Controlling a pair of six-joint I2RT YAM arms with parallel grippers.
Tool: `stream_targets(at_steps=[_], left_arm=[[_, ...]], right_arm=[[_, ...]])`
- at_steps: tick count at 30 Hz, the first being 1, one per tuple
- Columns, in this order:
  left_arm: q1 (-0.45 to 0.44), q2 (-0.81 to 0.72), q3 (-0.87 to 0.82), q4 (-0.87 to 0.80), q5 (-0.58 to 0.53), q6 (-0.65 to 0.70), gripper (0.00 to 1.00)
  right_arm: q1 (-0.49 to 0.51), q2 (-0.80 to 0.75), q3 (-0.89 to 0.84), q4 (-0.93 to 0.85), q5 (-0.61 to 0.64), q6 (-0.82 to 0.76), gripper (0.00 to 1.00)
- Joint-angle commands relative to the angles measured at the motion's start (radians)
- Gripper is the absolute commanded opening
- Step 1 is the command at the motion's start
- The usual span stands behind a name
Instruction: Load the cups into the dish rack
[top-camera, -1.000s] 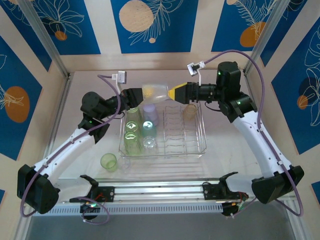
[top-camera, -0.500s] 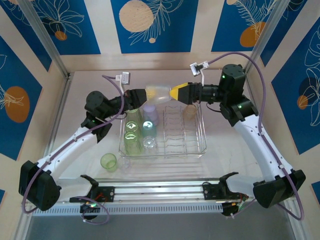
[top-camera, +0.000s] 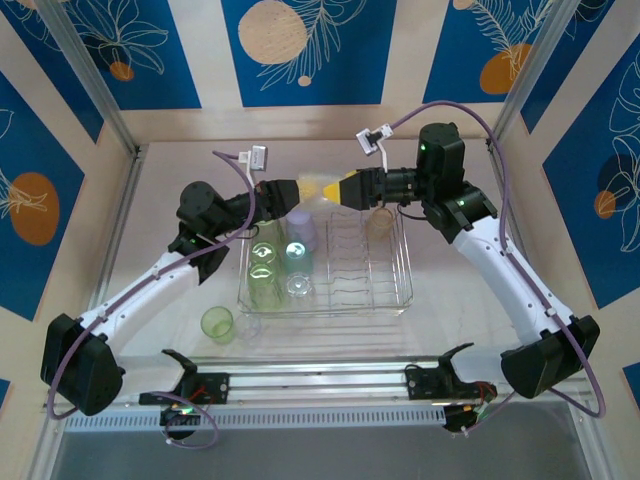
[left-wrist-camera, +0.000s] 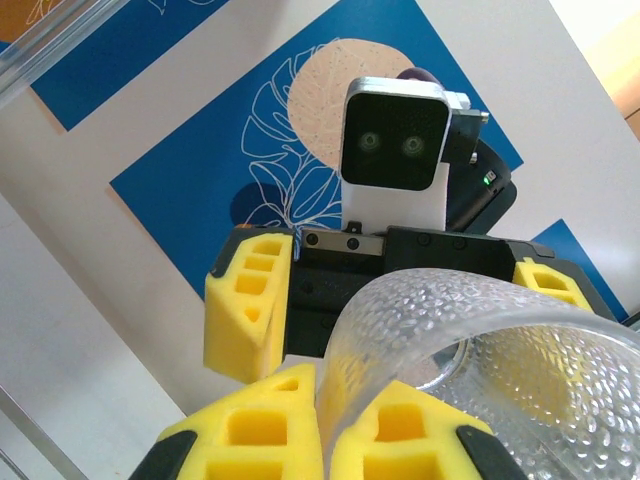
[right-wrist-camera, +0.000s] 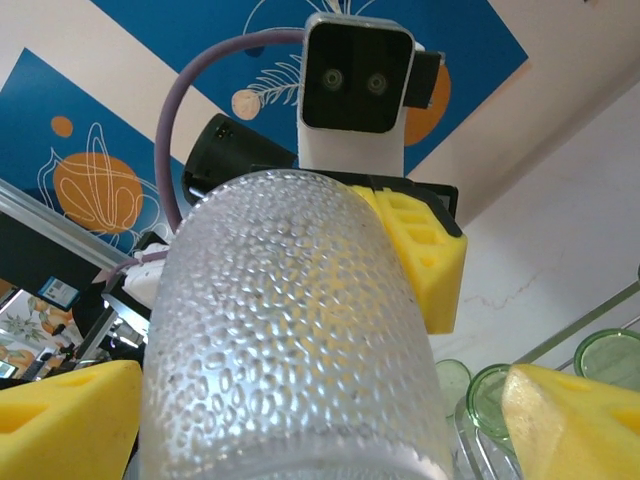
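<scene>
Aloft, clear cup, left pincer pinching rim

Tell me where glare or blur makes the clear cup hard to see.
Top external: the clear cup is pale and washed out against the light table. Left wrist: its dimpled wall is sharp. Right wrist: dimples sharp mid-frame, softer at the bottom edge.

A pale table sits inside beige walls hung with blue panels printed with white leaf outlines and orange and cream circles. Slanting metal posts stand at its back corners. A silver rail runs along the near edge, with a grey strip, perhaps a mat, in front.
</scene>
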Motion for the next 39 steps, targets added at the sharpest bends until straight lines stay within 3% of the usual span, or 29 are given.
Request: stream_targets(at_steps=[1,12,19,27,31,32,33,36,38,39], left_arm=[[-0.01,0.004,-0.004,0.057,0.017,-0.003,0.0],[-0.011,0.018,-0.004,0.062,0.01,0.002,0.0],[-0.012,0.026,-0.01,0.074,0.006,-0.002,0.0],[-0.011,0.039,-0.016,0.085,0.0,-0.003,0.0],[-0.012,0.045,-0.024,0.078,0.0,0.005,0.0],[-0.012,0.046,-0.027,0.073,-0.002,0.007,0.0],[-0.012,0.047,-0.031,0.068,-0.003,0.013,0.03],[-0.011,0.037,-0.041,-0.001,-0.016,0.06,0.32],[-0.011,0.019,-0.027,-0.146,-0.044,0.148,0.57],[-0.011,0.003,-0.006,-0.294,-0.082,0.222,0.66]], right_arm=[[0.0,0.001,0.031,-0.009,-0.021,-0.011,0.89],[0.003,0.011,0.031,-0.037,-0.012,-0.011,0.78],[0.005,0.019,0.042,-0.056,-0.019,-0.014,0.66],[0.003,0.022,0.034,-0.06,-0.027,-0.013,0.32],[-0.001,0.021,0.047,-0.096,-0.031,-0.03,0.0],[-0.005,0.022,0.055,-0.117,-0.028,-0.039,0.0],[-0.012,0.017,0.059,-0.137,-0.024,-0.048,0.0],[-0.048,0.001,0.078,-0.219,0.001,-0.077,0.0],[-0.083,-0.01,0.094,-0.294,0.021,-0.105,0.0],[-0.101,-0.014,0.104,-0.331,0.034,-0.118,0.0]])
